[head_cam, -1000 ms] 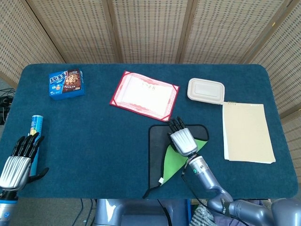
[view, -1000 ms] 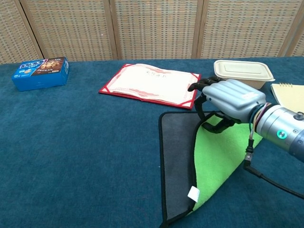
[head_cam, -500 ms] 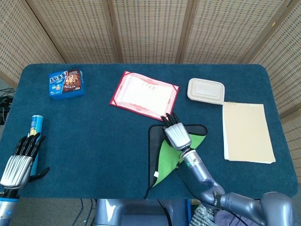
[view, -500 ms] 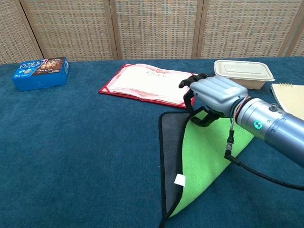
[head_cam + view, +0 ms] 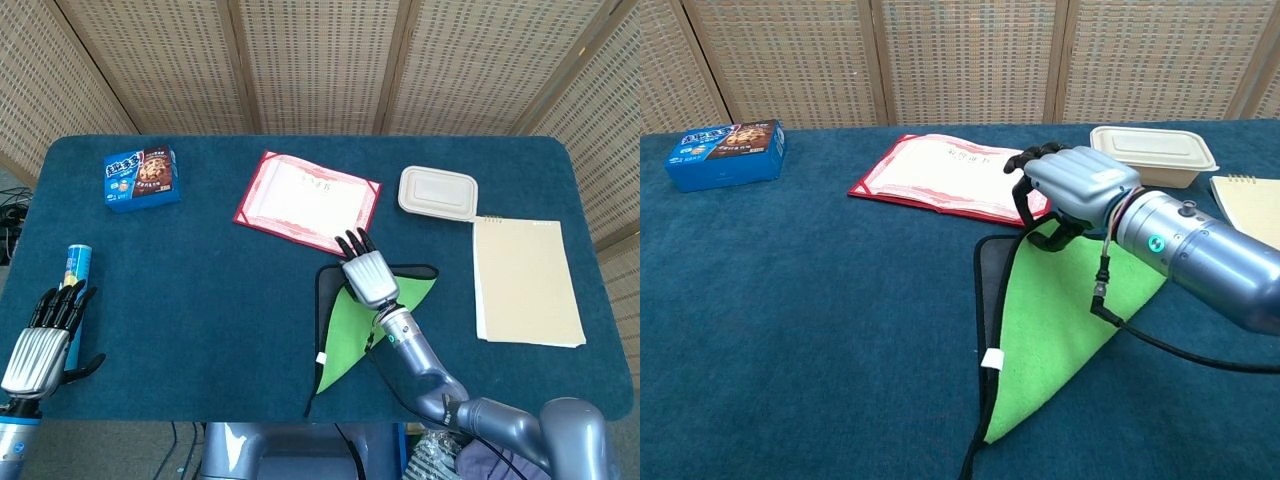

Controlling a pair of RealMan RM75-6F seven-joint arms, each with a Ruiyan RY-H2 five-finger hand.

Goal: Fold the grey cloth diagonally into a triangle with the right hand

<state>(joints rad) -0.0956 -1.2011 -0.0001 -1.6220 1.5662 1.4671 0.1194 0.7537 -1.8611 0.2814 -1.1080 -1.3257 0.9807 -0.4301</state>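
Since a second ago the right hand [image 5: 1072,188] has carried the cloth's corner leftward and toward the far edge, so the bright green underside now covers nearly all of the grey square cloth with black edging [image 5: 1045,335], leaving only a thin grey strip along its left side. The cloth lies at the near middle of the dark blue table [image 5: 200,280], its white tag [image 5: 992,359] on the folded edge. The right hand's fingers curl down over the far corner of the cloth; they seem to pinch it, though the grip itself is hidden.

At the near left, the left hand [image 5: 40,340] hangs with fingers straight and apart, holding nothing, beside a blue cylindrical tube [image 5: 76,262]. Farther back lie the red-bordered certificate [image 5: 308,200], the beige lidded food box [image 5: 438,193], the cream spiral notepad [image 5: 525,280] and the blue biscuit box [image 5: 141,178].
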